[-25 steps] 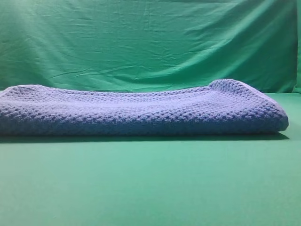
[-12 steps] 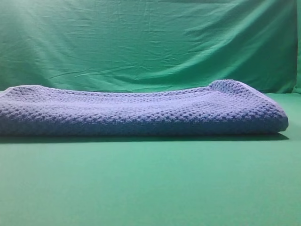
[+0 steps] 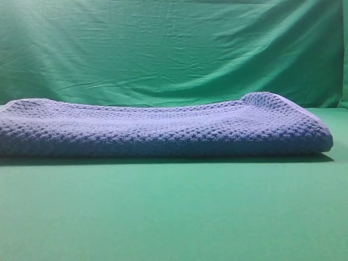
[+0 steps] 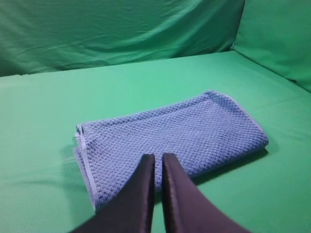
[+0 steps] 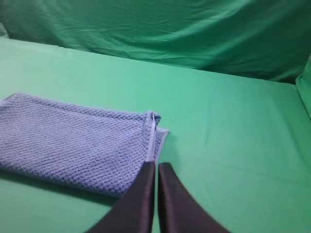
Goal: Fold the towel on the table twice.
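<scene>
Nothing has shifted across the last second from the high camera: the towel lies exactly as it did, a long blue-grey folded bundle stretched across the green bench, its left end running off the edge of that view, with the wrinkled green curtain hanging behind it. No arm shows in that view at all, so it's the wrist cameras that tell us where the robot is. From the left wrist, the left hand hangs above the near edge of the towel, its two dark fingers drawn together with only a thin slit between them, and nothing caught in them. That view also gives the towel's outline, a folded rectangle lying at a slant, pale hem stacked in layers at its left end. Over to the right wrist: the right hand has its fingers pressed together too, empty, poised just off the towel's hemmed end, where a pale hem strip runs toward the camera. No containers anywhere on the bench, just cloth on cloth.
</scene>
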Robot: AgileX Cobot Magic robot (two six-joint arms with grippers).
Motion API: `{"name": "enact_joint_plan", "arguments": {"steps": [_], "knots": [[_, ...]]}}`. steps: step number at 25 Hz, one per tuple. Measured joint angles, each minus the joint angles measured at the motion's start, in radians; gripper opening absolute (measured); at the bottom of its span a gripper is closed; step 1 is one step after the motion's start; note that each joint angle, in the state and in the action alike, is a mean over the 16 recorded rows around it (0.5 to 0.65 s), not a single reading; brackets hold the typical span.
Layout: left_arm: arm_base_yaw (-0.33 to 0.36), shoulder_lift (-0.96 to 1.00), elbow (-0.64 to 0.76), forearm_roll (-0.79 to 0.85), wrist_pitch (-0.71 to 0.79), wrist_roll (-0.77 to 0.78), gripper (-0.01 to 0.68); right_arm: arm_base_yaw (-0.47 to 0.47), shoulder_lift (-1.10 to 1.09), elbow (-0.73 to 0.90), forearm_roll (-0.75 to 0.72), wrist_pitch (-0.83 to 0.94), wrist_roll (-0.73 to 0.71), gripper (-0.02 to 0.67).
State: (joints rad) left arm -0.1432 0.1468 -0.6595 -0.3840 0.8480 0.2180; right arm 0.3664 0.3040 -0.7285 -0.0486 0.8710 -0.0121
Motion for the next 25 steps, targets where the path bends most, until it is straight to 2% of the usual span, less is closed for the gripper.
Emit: {"name": "enact_joint_plan", "arguments": {"steps": [7, 15, 20, 25], "knots": [[0.0, -0.135, 0.065, 0.041, 0.014, -0.029, 0.064, 0.0, -0.185, 0.088, 0.037, -0.021, -0.006, 0.0], [0.001, -0.163, 0.085, 0.073, 0.023, -0.065, 0.064, 0.0, -0.301, 0.125, 0.084, 0.0, -0.016, 0.0], [0.002, -0.165, 0.142, 0.075, -0.063, -0.072, 0.064, 0.0, -0.323, 0.177, 0.085, -0.048, -0.024, 0.0], [0.002, -0.166, 0.259, 0.075, -0.225, -0.074, 0.064, 0.0, -0.324, 0.284, 0.067, -0.182, -0.033, 0.0]]}}
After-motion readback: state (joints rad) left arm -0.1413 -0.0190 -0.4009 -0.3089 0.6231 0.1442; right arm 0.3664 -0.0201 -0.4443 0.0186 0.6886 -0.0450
